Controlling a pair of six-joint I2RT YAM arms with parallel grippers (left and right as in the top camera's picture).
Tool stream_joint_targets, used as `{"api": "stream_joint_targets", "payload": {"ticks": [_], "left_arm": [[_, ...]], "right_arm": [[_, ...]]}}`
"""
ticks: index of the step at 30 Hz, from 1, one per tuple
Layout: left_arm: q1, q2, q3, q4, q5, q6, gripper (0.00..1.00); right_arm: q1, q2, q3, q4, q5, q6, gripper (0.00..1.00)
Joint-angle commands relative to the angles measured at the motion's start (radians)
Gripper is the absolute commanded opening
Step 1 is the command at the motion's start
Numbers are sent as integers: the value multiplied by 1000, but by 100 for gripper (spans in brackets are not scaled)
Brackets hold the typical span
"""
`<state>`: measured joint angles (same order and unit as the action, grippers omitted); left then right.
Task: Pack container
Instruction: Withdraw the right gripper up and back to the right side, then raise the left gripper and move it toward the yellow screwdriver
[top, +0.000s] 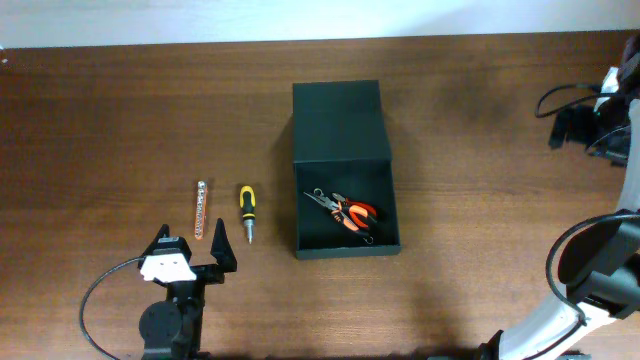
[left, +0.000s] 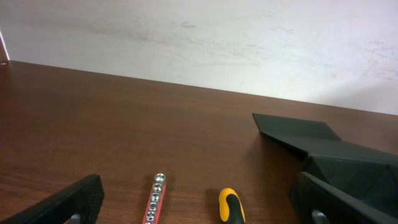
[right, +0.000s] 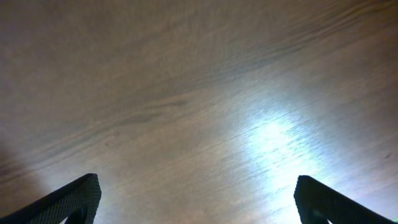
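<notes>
The container (top: 332, 238) is a matte black box in the middle of the table. Its flat lid (top: 338, 120) is swung open toward the far side. Orange-handled pliers (top: 347, 212) lie inside it. To its left on the wood lie a yellow-and-black screwdriver (top: 246, 212) and a red socket rail (top: 200, 208). My left gripper (top: 190, 252) stands open just in front of these two, holding nothing. In the left wrist view the rail (left: 154, 198) and the screwdriver handle (left: 231, 206) show between the wide fingers of the left gripper (left: 200, 208), with the container (left: 348, 162) at the right. My right gripper (right: 198, 202) is open over bare wood.
The right arm (top: 612, 115) and its cable sit at the table's far right edge, with its white base (top: 590, 295) at the lower right. A pale wall (left: 199, 37) runs along the table's back edge. A black cable (top: 100, 300) loops beside the left arm.
</notes>
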<state>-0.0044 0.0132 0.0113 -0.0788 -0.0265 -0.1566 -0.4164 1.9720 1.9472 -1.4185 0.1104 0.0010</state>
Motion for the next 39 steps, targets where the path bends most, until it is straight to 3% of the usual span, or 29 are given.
{"api": "stream_joint_targets", "payload": {"ticks": [1, 15, 22, 25, 29, 34, 39], "left_arm": [[-4, -2, -2, -5, 8, 16, 99], [-4, -2, -2, 121, 7, 16, 99], [-4, -2, 31, 183, 165, 16, 99], [-4, 5, 103, 98, 180, 25, 99], [-4, 66, 269, -77, 179, 148, 99], [-4, 259, 565, -323, 153, 262, 99], [-4, 537, 870, -526, 190, 260, 99]], "right_arm": [[-3, -18, -37, 6, -6, 12, 99], [-3, -18, -39, 6, -6, 12, 99], [-3, -18, -39, 6, -6, 12, 99], [-3, -18, -39, 6, -6, 12, 99], [-3, -18, -39, 6, -6, 12, 99], [-3, -18, -39, 6, -6, 12, 99], [-3, -18, -39, 6, -6, 12, 99]]}}
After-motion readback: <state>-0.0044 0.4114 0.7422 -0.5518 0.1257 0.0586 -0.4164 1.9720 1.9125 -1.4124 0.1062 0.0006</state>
